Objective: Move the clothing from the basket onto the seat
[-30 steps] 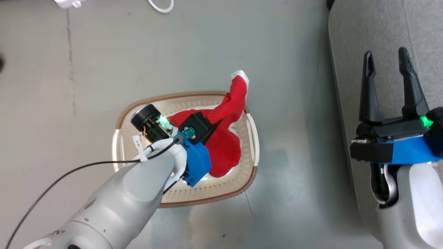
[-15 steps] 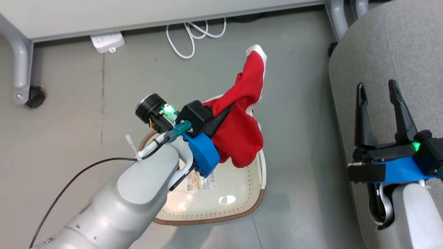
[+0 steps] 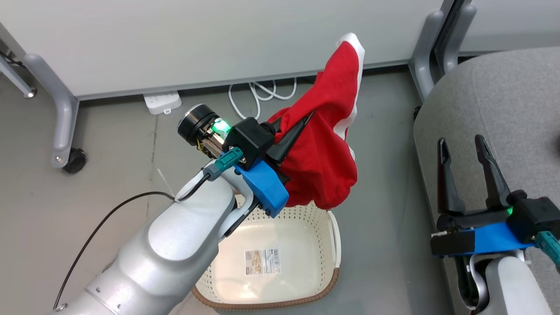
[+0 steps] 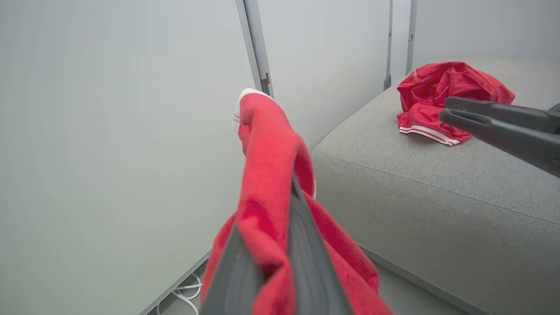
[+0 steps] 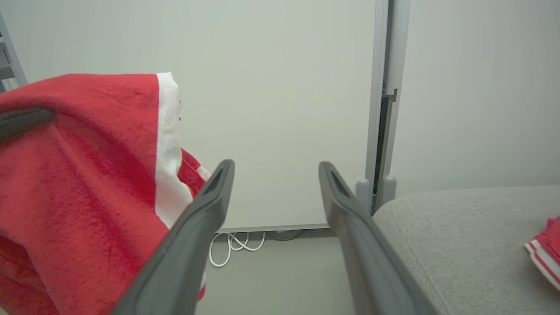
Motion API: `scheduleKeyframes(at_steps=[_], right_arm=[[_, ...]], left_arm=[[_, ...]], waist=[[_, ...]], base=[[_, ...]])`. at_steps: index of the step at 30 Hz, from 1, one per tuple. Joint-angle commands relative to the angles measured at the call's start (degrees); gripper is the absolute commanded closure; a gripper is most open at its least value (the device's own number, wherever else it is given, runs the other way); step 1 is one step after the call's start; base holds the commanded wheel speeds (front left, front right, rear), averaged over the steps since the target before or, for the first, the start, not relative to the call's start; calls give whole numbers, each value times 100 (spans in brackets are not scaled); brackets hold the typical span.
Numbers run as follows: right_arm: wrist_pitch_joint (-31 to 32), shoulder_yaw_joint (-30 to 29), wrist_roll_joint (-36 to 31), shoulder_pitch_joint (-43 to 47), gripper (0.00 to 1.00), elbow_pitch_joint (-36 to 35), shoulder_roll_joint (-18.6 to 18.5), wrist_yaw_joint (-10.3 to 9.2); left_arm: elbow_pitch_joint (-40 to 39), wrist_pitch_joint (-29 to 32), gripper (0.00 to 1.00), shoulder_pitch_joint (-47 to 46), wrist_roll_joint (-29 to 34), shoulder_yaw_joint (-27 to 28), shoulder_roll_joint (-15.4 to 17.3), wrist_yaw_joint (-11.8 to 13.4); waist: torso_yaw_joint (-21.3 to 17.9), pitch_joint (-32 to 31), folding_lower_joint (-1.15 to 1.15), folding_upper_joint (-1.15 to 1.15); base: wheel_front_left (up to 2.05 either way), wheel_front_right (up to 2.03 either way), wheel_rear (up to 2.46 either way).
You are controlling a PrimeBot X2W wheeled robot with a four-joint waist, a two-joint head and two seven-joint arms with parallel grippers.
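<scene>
My left gripper [image 3: 306,122] is shut on a red garment [image 3: 326,144] with white trim, held up above the floor over the far edge of the cream basket [image 3: 321,251]. In the left wrist view the fabric [image 4: 267,175] drapes over both fingers. The basket holds nothing but its label sticker [image 3: 262,261]. To the right is the grey seat [image 3: 503,100]. A second red garment [image 4: 442,94] with striped cuffs lies on the seat [image 4: 437,183]. My right gripper [image 3: 461,146] hovers open over the seat's near edge, with nothing between its fingers [image 5: 210,205].
A pale panel wall [image 3: 197,39] stands behind, with grey wheeled legs [image 3: 63,118] at the left and a post [image 3: 431,39] by the seat. A white power strip [image 3: 162,103] and looped cable [image 3: 262,94] lie on the grey floor below the wall.
The camera has tilted up. My left gripper lifted the red garment out of the basket and carried it almost straight up; the basket's bottom and its label now show. The right gripper stays open.
</scene>
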Motion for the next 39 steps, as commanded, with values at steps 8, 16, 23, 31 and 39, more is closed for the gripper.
scheduleKeyframes(at_steps=[8,16,23,31,39], right_arm=[[-2,14,53,339,0,68,96,-5],[-2,48,63,420,0,65,136,-5],[-2,168,31,403,0,33,116,-5],[-2,786,15,283,0,53,-12,-5],[-2,1593,51,-11,0,136,-162,-4]], left_arm=[[-205,25,100,125,-74,32,59,31],[-382,111,100,199,-129,-27,87,76],[-478,139,100,237,-162,-40,123,132],[-518,132,100,208,-198,-45,146,189],[-516,103,100,98,-194,-50,128,208]], waist=[[74,-419,1,0],[110,-505,1,0],[116,-485,1,0],[89,-389,1,0],[86,-245,1,0]], base=[[0,0,0],[0,0,0],[0,0,0],[0,0,0],[0,0,0]])
